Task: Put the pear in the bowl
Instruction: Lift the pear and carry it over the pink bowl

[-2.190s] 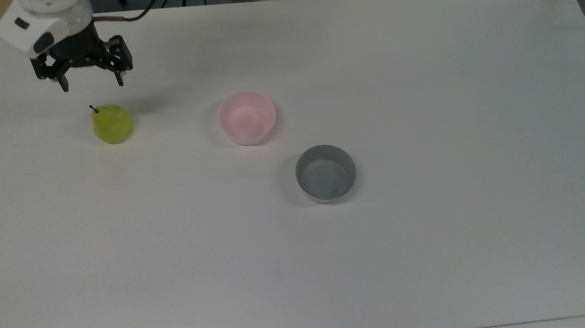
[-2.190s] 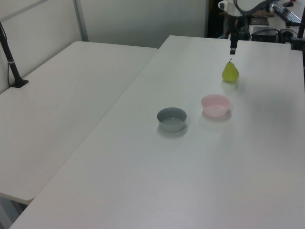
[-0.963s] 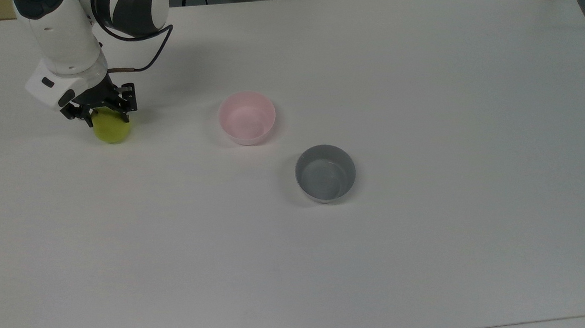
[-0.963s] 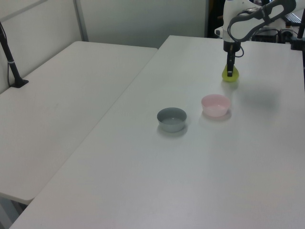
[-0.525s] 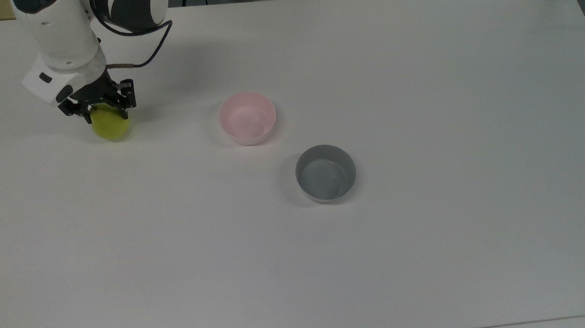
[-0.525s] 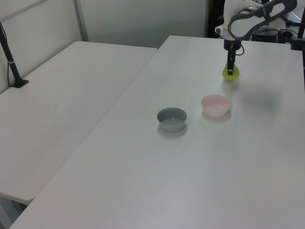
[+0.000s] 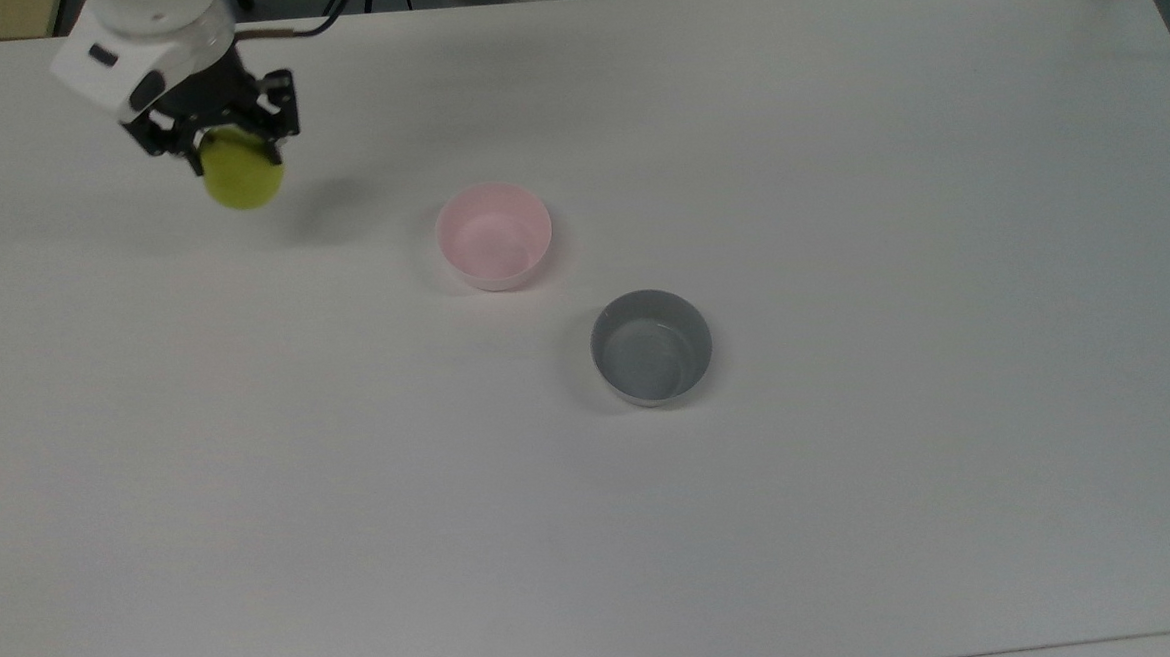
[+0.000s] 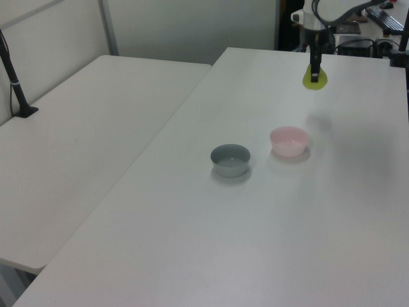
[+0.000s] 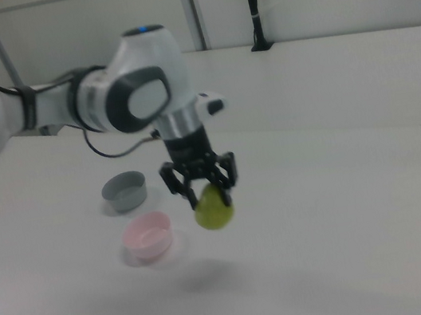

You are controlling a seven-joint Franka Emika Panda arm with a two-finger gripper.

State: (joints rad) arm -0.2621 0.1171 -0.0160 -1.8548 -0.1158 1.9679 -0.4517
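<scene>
**Pear lifted; transfer to pink bowl pending**

The gripper (image 7: 235,152) is clamped on the upper part of the pear (image 7: 243,180) and holds it clear of the white table (image 7: 855,505); a shadow lies on the table apart from the fruit. Judged from this, grasp and lift are complete. Carrying the pear over the pink bowl (image 7: 495,236) and releasing it remain. In the top view, the pink bowl lies at about 4 o'clock from the pear, well apart, with the grey bowl (image 7: 651,345) farther along the same direction.

The right view confirms the height: the pear (image 9: 213,207) hangs above the table, level with neither bowl. The top view gives the horizontal offset to the pink bowl instead.
</scene>
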